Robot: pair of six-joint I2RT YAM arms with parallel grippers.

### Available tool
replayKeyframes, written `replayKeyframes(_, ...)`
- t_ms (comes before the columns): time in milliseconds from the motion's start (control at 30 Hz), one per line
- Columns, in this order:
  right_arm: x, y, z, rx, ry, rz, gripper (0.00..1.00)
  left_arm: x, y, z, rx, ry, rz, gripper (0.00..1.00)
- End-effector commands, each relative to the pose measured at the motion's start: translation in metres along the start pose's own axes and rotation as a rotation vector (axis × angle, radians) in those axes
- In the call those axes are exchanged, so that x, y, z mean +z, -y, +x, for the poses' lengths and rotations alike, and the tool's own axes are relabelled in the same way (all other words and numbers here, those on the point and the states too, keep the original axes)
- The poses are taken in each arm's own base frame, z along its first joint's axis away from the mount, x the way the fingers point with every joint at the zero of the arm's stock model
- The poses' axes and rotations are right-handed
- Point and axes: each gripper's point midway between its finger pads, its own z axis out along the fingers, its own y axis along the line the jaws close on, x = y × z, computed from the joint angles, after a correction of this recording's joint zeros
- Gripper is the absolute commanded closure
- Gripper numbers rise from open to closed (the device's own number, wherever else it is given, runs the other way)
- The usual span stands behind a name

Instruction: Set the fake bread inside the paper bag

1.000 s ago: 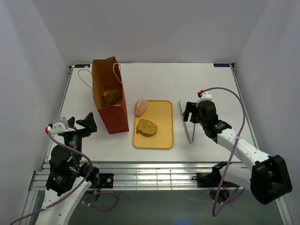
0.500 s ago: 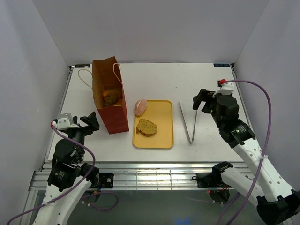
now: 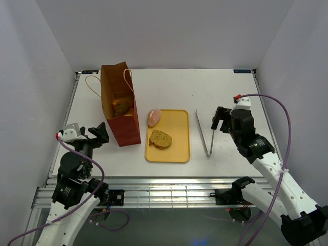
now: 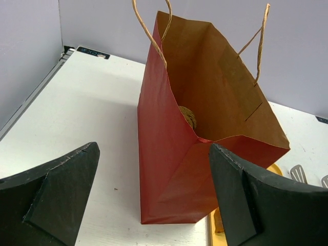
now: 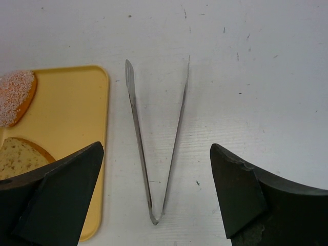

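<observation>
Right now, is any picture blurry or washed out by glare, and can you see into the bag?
Top view: soft, even light, all sharp, no glare on the tongs. Left wrist view: the bag is crisp but shaded inside, so the bread in it shows only as a dim lump. Right wrist view: sharp, with a faint shadow beside the tongs on the table.

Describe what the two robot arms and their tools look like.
Both the left arm and the right arm have white links with black joint housings. A purple cable loops along each, and a small red marking sits beside a white piece at each wrist. The left tool and right tool each carry two broad, matte black, wedge-shaped fingers.
</observation>
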Motion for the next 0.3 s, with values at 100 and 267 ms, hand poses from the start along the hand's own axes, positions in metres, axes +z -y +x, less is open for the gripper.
replayKeyframes(100,0.001,0.000,-0.005,0.019,0.026,0.002,0.10,0.000,0.001,-0.001,0.004,0.000,0.007,0.02)
replayKeyframes(267,0.005,-0.002,0.001,0.013,0.008,-0.008,0.10,0.000,0.001,0.000,0.008,-0.003,0.005,0.02)
